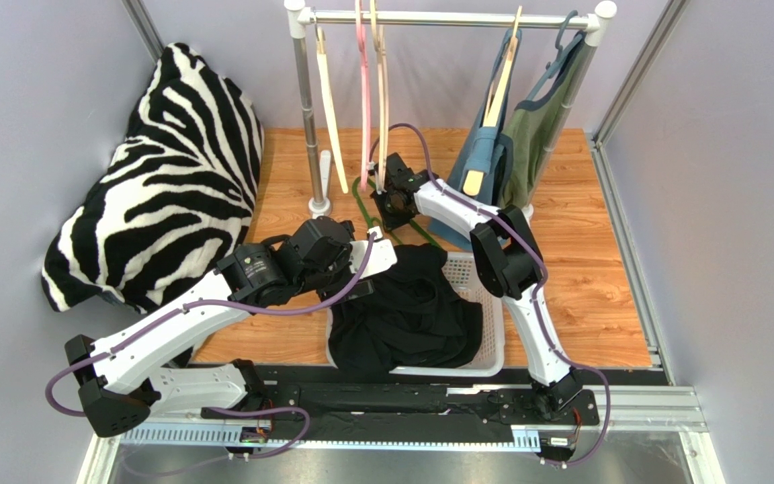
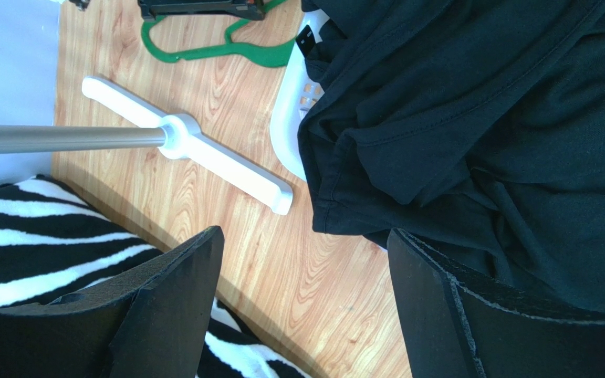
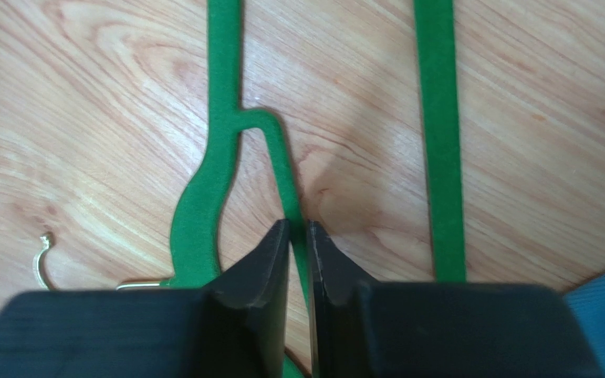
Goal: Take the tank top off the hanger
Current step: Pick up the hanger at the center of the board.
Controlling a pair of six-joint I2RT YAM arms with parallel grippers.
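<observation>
Far edge of table: clothes rack (image 1: 310,121) with hung garments (image 1: 502,141); zebra pillow (image 1: 159,182) fills the left side, and bare wood lies right of the basket. Green hanger (image 3: 223,79) lies flat mid-table, its thin bar pinched by the right gripper (image 3: 298,228). White basket (image 1: 490,333) at the near edge holds the black tank top (image 1: 406,313), heaped over its left rim. The left gripper (image 2: 304,235) is beside it, jaws wide, empty.
</observation>
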